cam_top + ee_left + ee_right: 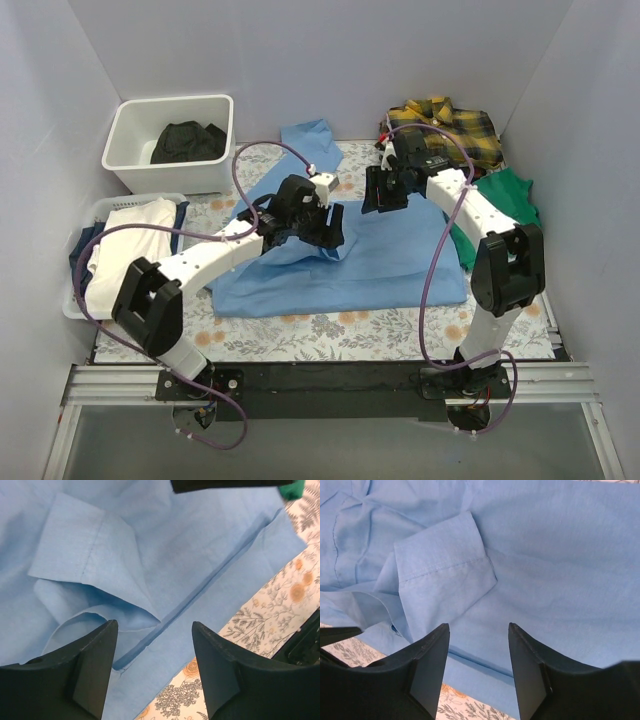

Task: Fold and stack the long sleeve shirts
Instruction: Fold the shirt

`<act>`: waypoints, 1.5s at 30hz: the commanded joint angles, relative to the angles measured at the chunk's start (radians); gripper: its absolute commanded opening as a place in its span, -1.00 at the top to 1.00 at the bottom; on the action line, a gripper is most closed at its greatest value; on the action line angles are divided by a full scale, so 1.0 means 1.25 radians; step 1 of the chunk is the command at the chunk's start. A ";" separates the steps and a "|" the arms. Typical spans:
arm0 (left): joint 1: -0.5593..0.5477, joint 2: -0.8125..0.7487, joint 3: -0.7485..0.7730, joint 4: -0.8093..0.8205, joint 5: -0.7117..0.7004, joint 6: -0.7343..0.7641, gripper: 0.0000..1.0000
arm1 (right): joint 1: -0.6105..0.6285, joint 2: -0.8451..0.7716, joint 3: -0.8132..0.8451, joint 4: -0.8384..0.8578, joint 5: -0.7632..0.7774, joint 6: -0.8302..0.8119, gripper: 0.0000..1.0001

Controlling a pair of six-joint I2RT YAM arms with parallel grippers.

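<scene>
the table (pixel 330 330), covered in a flowered cloth, fills the floor of the white-walled cell; the light blue shirt (pixel 400 265) lies spread across its middle, mostly flat, with one part running toward the back wall and loose folds under the left arm; the laundry basket (pixel 72 300) sits at the table's left edge holding a cream cloth (pixel 130 235); the white bin (pixel 130 150) stands at the back left with the black garment (pixel 187 142) inside; the green t-shirt (pixel 510 200) lies at the right edge, touching the blue shirt's right side; the plaid shirt (pixel 455 122) is heaped in the back right corner, apart from the blue one; the left gripper (pixel 154 630) hangs over the blue shirt near its front seam, fingers spread and empty; the right gripper (pixel 479 630) is released too — nothing between its fingers — just above a sleeve cuff (pixel 440 570) folded onto the shirt's body; both claws meet over the shirt's upper middle, near each other.
</scene>
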State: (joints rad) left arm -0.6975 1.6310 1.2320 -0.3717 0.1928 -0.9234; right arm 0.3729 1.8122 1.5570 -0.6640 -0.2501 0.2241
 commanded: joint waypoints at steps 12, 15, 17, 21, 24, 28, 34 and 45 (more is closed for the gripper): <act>0.165 -0.203 -0.027 -0.106 -0.313 -0.165 -0.43 | 0.226 0.091 0.128 -0.016 0.266 -0.126 -0.19; 0.194 -0.211 -0.038 -0.117 -0.315 -0.161 -0.43 | 0.250 0.130 0.157 -0.031 0.336 -0.122 -0.18; 0.197 -0.210 -0.039 -0.138 -0.332 -0.168 -0.43 | 0.259 0.156 0.174 -0.037 0.370 -0.122 -0.16; 0.211 -0.208 -0.050 -0.160 -0.338 -0.182 -0.43 | 0.271 0.186 0.209 -0.054 0.443 -0.157 -0.15; 0.224 -0.215 -0.057 -0.164 -0.333 -0.180 -0.43 | 0.285 0.182 0.203 -0.055 0.458 -0.172 -0.15; 0.255 -0.219 -0.060 -0.162 -0.316 -0.179 -0.43 | 0.316 0.159 0.193 -0.054 0.506 -0.177 -0.14; 0.289 -0.225 -0.075 -0.155 -0.295 -0.178 -0.43 | 0.356 0.157 0.205 -0.046 0.524 -0.176 -0.13; 0.320 -0.235 -0.106 -0.148 -0.268 -0.178 -0.43 | 0.380 0.166 0.244 -0.042 0.522 -0.177 -0.12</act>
State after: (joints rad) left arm -0.3103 1.3876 1.1152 -0.5671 -0.1646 -1.1427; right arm 0.8467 2.0548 1.8111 -0.7273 0.3847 0.0135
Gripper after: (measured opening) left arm 0.716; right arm 0.558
